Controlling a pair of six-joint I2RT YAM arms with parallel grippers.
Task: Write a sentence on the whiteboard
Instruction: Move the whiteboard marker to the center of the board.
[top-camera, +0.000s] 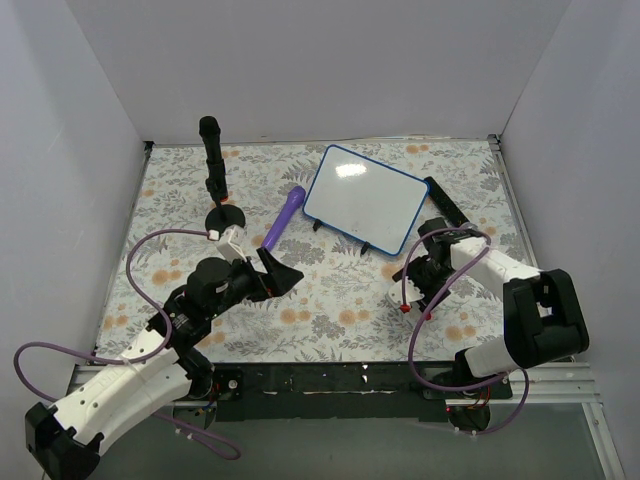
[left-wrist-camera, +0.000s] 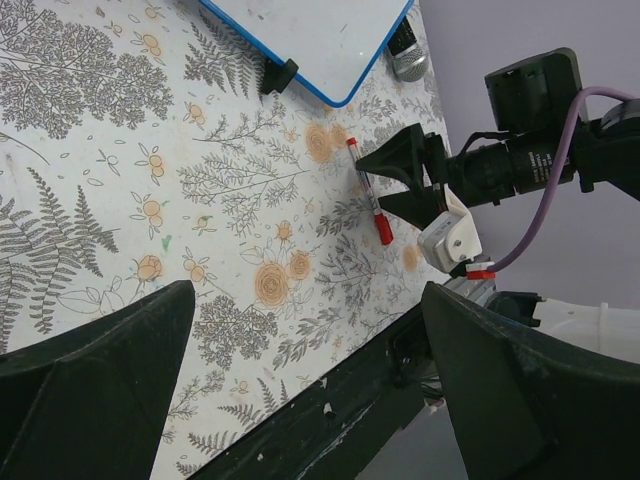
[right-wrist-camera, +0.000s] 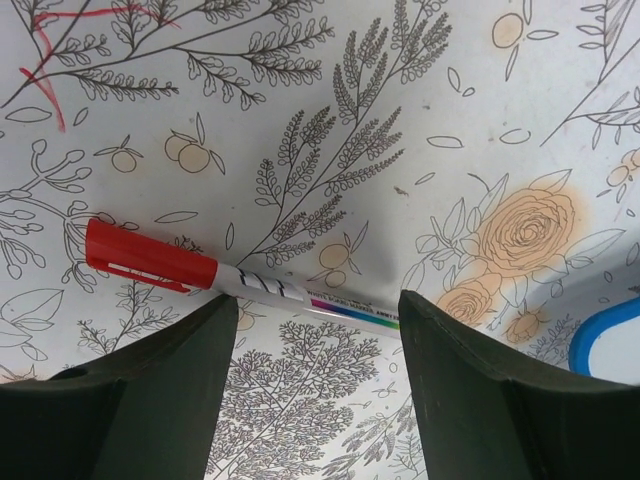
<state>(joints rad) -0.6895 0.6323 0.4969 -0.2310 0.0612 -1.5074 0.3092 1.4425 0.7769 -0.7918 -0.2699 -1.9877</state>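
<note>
The whiteboard (top-camera: 363, 199) lies tilted at the back centre of the floral mat, blue-rimmed, on small black feet. Its face looks blank white and no sentence shows on it. A red-capped whiteboard marker (right-wrist-camera: 262, 287) lies flat on the mat; the left wrist view shows the marker (left-wrist-camera: 366, 189) just in front of the board's near corner. My right gripper (right-wrist-camera: 315, 305) hangs low over it, open, with its fingertips spaced along the barrel and not touching it. My left gripper (left-wrist-camera: 308, 300) is wide open and holds nothing, over the mat, and sits left of centre (top-camera: 281, 272).
A purple pen-like object (top-camera: 284, 217) lies left of the board. A black stand (top-camera: 212, 165) on a round base rises at the back left. A dark stick (top-camera: 441, 200) lies along the board's right side. Red scribbles (right-wrist-camera: 45, 62) mark the mat. White walls enclose three sides.
</note>
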